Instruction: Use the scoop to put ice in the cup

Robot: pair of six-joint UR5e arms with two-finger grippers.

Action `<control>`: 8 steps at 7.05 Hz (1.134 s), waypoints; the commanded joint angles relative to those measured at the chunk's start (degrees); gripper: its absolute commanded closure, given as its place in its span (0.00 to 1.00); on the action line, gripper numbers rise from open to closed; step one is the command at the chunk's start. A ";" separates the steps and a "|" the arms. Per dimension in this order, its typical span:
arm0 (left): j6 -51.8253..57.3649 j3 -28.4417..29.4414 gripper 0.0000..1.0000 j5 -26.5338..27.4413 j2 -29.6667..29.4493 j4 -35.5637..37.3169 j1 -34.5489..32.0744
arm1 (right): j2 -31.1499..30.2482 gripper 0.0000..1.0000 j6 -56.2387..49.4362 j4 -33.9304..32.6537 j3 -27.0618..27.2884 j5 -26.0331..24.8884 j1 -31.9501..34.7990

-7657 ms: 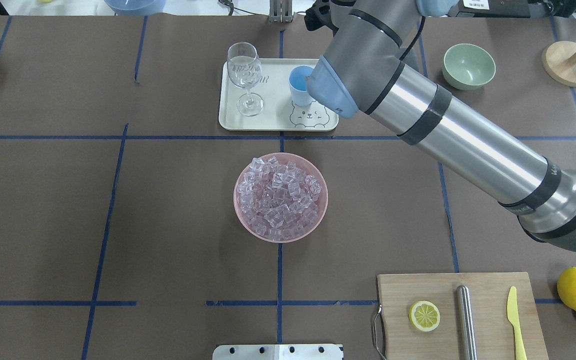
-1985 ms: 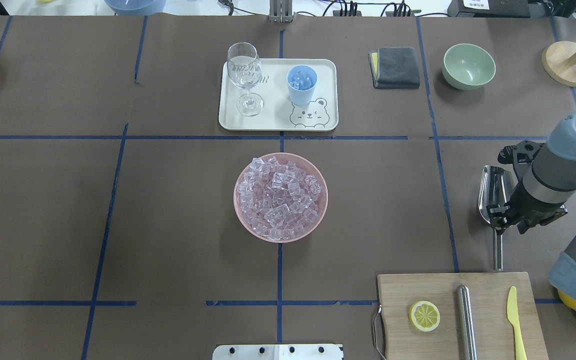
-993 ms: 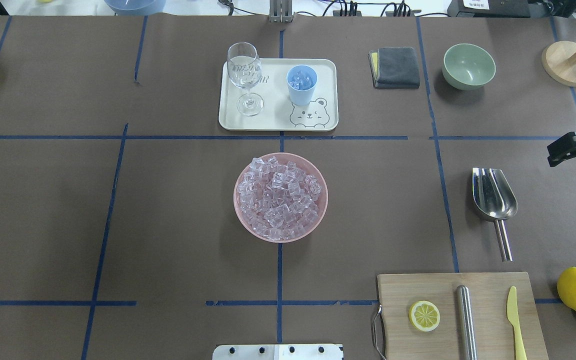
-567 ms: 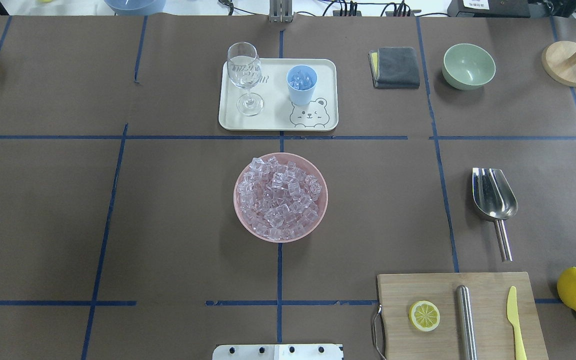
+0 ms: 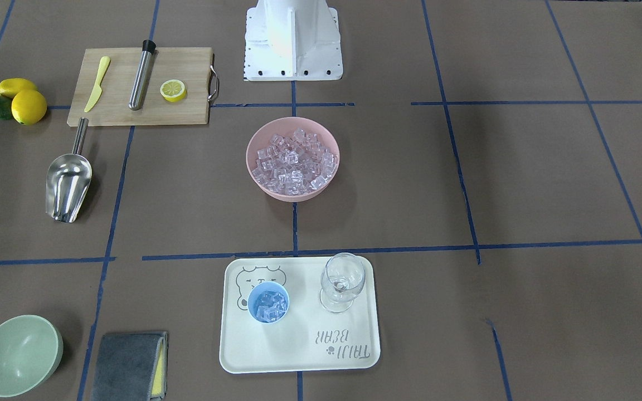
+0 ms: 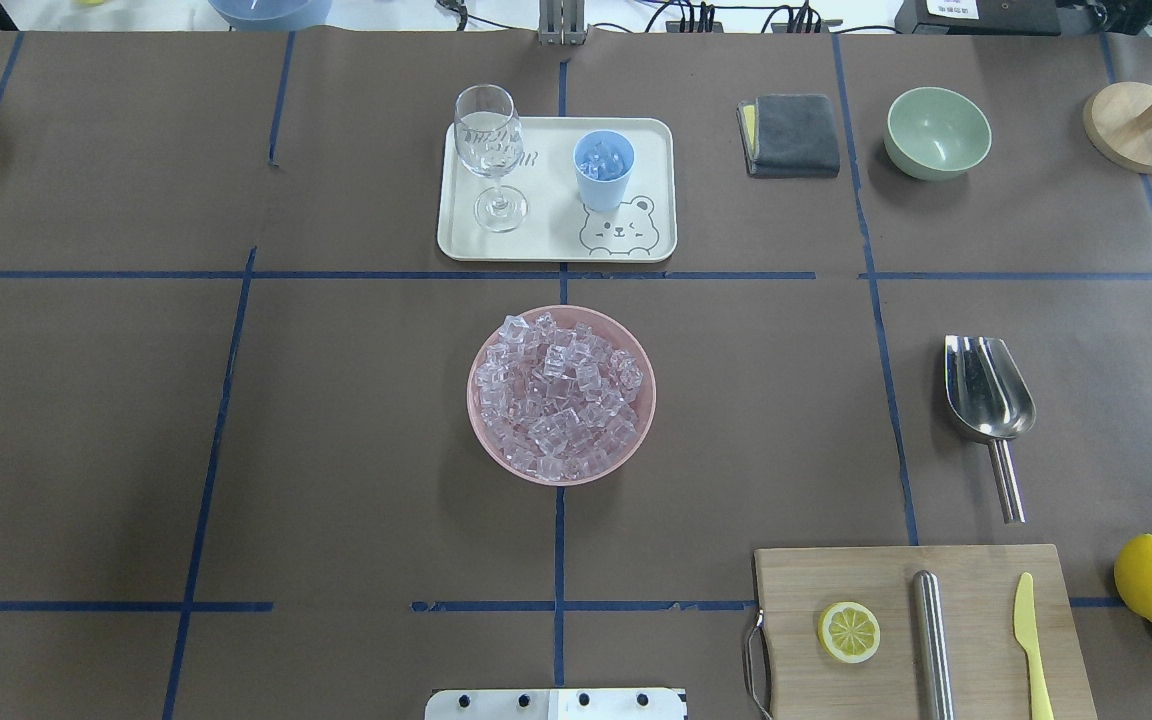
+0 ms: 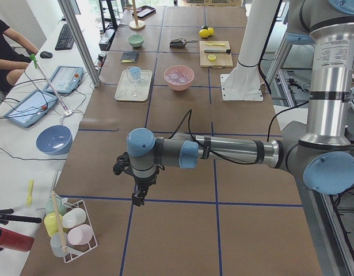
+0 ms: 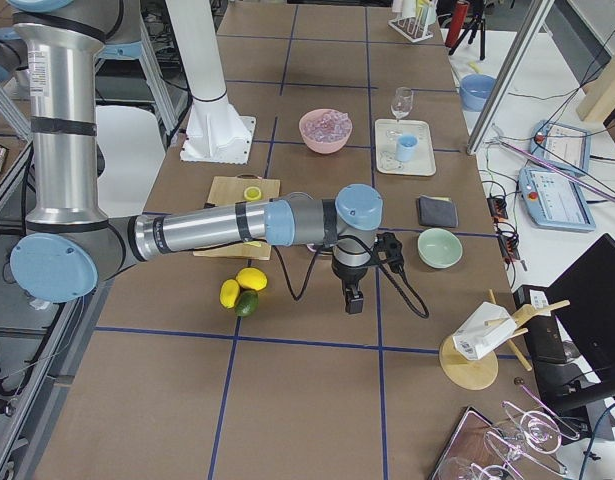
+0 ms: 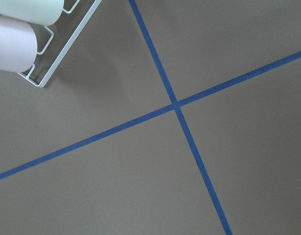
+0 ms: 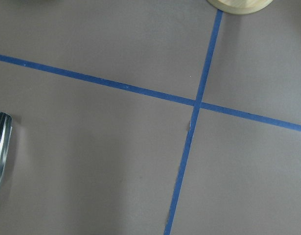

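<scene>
Ice cubes, small, clear and glassy (image 5: 268, 303), sit in the little round light-blue plastic cup (image 5: 251, 306) on the cream bear-print tray (image 5: 298, 351). Many more fill the pink bowl (image 5: 292, 195) mid-table. From overhead, the shiny stainless-steel scoop (image 6: 986, 395) lies flat on the brown paper, well apart from both. The left-end camera shows the left gripper (image 7: 139, 198) hanging above the paper; the right-end one shows the right gripper (image 8: 354, 300) likewise. Claws apart or together, I cannot tell.
</scene>
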 commanded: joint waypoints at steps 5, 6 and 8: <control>-17.32 -0.89 0.00 -6.23 -1.59 4.22 -0.26 | -1.79 0.00 2.43 -0.08 -0.45 2.45 1.17; -17.42 -0.71 0.00 -7.40 -1.50 4.14 -0.26 | -1.88 0.00 2.70 -0.08 -0.54 3.16 1.78; -17.24 -0.45 0.00 -6.88 -1.32 3.96 -0.26 | -2.23 0.00 2.79 -0.17 -0.97 3.78 1.88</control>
